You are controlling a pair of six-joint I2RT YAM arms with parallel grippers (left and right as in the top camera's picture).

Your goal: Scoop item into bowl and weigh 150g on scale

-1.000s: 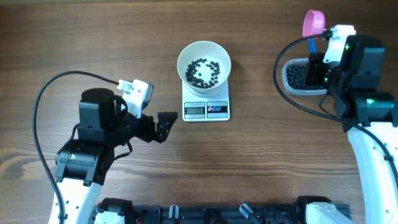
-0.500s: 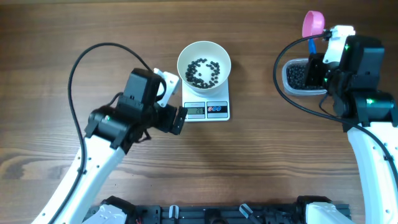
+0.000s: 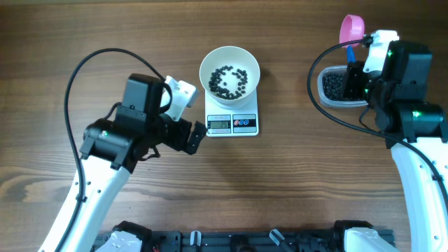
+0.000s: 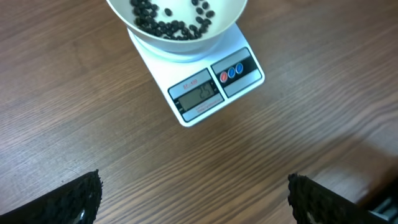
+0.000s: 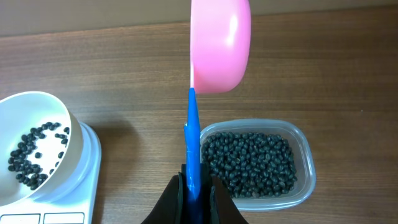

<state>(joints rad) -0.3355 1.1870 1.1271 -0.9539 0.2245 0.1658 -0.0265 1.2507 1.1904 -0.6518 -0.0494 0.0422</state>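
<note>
On the bench, near the middle, the left gripper hovers with jaws spread wide and empty, just beside the scale's front-left corner. Toward the far right corner, the right gripper is pinched tight on a blue handle. The scale sits toward the far edge and carries the white bowl. The clear tub lies under the right gripper. The pink scoop rises on that handle, its cup past the tub's far rim. Black beans scatter thinly in the bowl, and more fill the tub.
</note>
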